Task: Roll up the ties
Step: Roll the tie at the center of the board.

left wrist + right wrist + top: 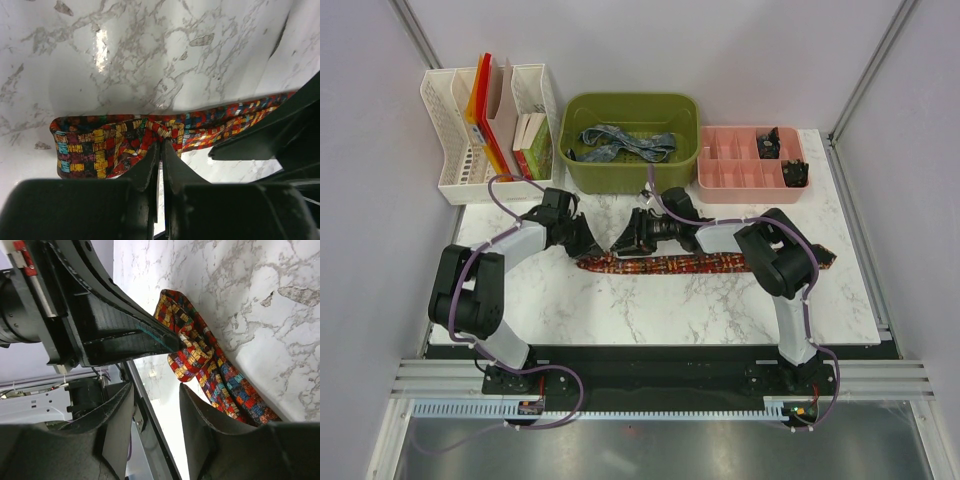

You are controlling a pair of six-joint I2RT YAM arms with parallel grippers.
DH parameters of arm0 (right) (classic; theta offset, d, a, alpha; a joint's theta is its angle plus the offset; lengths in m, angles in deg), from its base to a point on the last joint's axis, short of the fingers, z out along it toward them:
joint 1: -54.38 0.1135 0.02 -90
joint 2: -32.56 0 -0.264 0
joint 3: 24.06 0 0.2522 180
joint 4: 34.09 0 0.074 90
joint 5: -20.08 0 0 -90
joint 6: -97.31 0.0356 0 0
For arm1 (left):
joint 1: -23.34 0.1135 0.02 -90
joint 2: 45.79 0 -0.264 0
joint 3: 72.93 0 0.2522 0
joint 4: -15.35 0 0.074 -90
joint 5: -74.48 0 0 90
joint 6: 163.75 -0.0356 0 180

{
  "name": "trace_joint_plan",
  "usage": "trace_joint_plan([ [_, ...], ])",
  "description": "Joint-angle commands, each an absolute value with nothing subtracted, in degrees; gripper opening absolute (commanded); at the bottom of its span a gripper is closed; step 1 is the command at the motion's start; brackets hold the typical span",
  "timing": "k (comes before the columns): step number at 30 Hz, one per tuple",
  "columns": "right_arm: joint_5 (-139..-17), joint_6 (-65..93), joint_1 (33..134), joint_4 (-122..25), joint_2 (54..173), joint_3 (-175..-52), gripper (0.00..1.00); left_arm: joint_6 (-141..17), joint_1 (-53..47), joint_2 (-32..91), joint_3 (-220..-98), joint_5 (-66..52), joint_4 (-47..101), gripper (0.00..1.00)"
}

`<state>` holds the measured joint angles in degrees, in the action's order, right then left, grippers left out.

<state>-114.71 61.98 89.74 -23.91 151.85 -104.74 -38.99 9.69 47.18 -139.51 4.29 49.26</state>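
A tie (pixel 670 265) with a busy red, orange and dark pattern lies stretched left to right across the marble table. Its left end is folded over into a small bunch (pixel 100 150). My left gripper (pixel 161 141) is shut on the fabric of that fold, with only a thin slit between its fingers. My right gripper (pixel 156 386) hovers just right of the fold and stands open with nothing between its fingers; the tie (pixel 210 370) runs alongside its right finger. In the top view both grippers (pixel 595 245) (pixel 625 240) meet at the tie's left end. A blue-grey tie (pixel 625 145) lies in the green bin.
At the back stand a white file rack (pixel 490 130) with folders, the green bin (pixel 672 170) and a pink compartment tray (pixel 750 170) holding small dark items. The right arm's links lie over the tie's right half.
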Motion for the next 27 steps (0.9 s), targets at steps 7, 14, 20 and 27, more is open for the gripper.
trace_joint_plan([
  [7, -112.4, 60.8, 90.9, -26.5, 155.2, -107.7, 0.47, -33.4, 9.5, 46.8, -139.2, 8.7, 43.5, 0.09],
  [14, -112.0, 61.7, 91.7, -25.4, 157.5, -109.7, 0.44, -33.6, 9.5, 46.5, -138.7, 10.3, 43.4, 0.09],
  [20, -112.6, 59.9, 91.7, -24.4, 157.6, -108.8, 0.17, -37.8, 12.1, 43.5, -137.7, 13.4, 43.2, 0.27],
  [27, -112.8, 56.3, 91.7, -23.4, 157.4, -108.4, 0.0, -59.7, 20.9, 38.3, -141.8, 22.5, 49.5, 0.75],
])
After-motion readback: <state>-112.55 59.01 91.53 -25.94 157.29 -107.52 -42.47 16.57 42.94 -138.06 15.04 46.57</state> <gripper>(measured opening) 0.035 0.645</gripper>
